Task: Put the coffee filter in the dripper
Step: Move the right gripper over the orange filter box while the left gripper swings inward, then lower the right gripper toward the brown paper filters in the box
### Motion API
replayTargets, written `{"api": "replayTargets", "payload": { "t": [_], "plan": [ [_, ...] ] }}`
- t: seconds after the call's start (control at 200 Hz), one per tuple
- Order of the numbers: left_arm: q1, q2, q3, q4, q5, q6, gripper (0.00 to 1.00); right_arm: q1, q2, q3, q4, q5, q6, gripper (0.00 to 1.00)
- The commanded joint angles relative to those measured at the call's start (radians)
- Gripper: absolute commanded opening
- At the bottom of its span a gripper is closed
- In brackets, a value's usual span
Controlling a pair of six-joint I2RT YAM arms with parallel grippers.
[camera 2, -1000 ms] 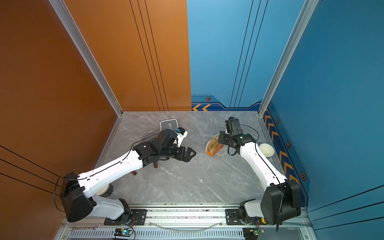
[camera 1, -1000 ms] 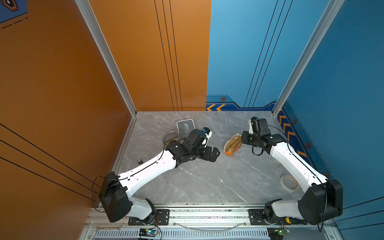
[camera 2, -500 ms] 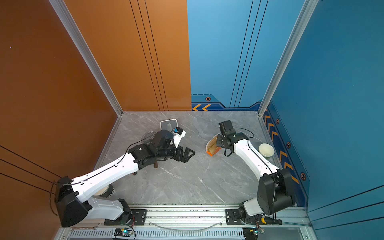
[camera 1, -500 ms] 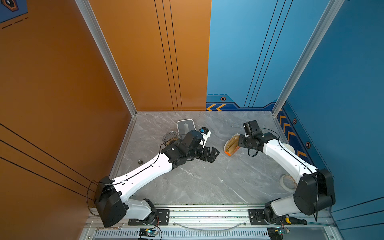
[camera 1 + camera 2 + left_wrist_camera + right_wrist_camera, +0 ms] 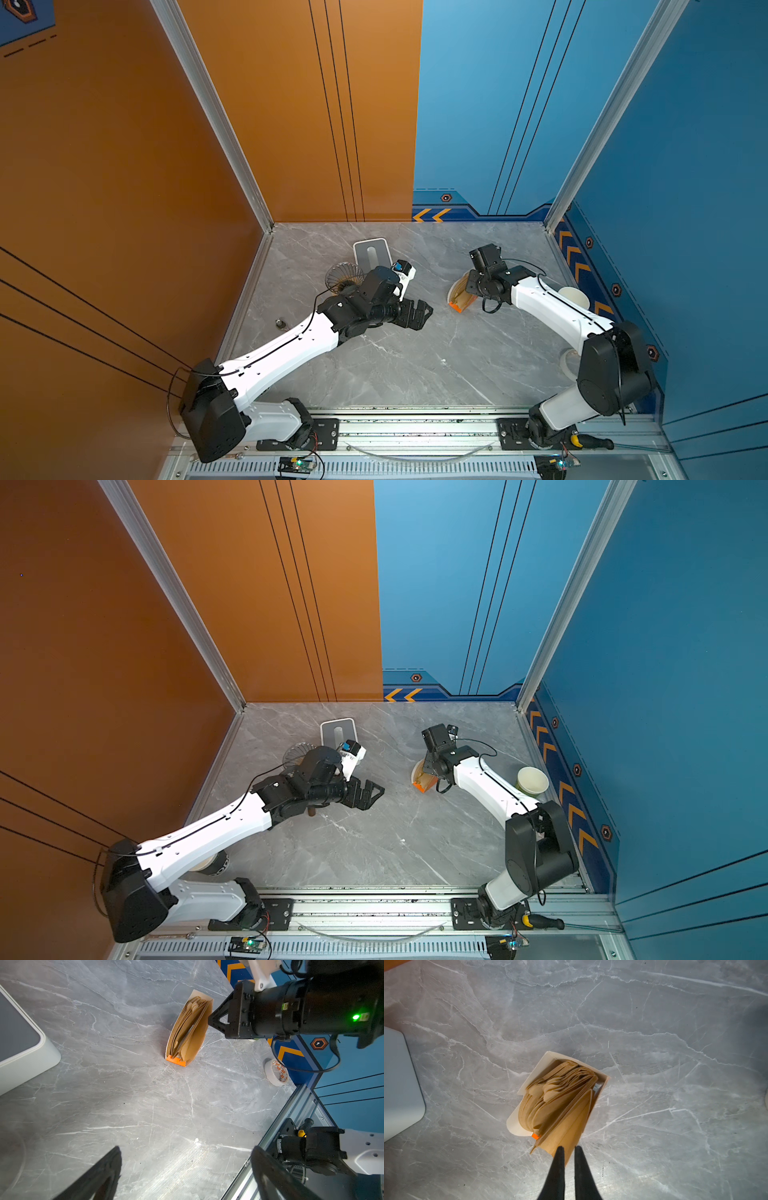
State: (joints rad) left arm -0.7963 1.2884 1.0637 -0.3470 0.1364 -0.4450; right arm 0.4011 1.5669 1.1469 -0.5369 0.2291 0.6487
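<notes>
A white and orange box (image 5: 517,1126) packed with tan filters stands on the marble table, seen in both top views (image 5: 457,293) (image 5: 420,776). My right gripper (image 5: 569,1149) is nearly shut but empty, just above the outermost coffee filter (image 5: 566,1124), which leans out of the box's side. From the left wrist view, the right gripper's fingertips (image 5: 211,1020) are near that tan sheet (image 5: 195,1039). The dripper (image 5: 341,275) (image 5: 296,756), a dark ribbed see-through cone, sits at the back left, partly behind my left arm. My left gripper (image 5: 186,1149) (image 5: 417,313) hangs open over bare table, left of the box.
A grey-white slab (image 5: 371,253) (image 5: 20,1043) lies behind the dripper. A paper cup (image 5: 532,780) stands near the right wall, and a tape roll (image 5: 277,1072) lies by the front right edge. Another cup (image 5: 212,864) sits under my left arm.
My right gripper has moved left and down to the filter box, and its jaws have nearly closed but are still empty. The left arm shifted slightly and stayed open.
</notes>
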Motion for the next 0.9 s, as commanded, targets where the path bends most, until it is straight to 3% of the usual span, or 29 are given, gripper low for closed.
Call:
{"api": "replayTargets", "payload": {
  "t": [0.0,0.896],
  "plan": [
    [0.011,-0.025,-0.020,0.027,0.020,-0.006,0.98,0.013,0.025,0.030,0.023,0.050,0.040,0.11],
    [0.025,-0.036,-0.027,0.044,0.042,-0.020,0.98,0.050,-0.044,-0.004,0.011,0.137,0.083,0.13]
  ]
}}
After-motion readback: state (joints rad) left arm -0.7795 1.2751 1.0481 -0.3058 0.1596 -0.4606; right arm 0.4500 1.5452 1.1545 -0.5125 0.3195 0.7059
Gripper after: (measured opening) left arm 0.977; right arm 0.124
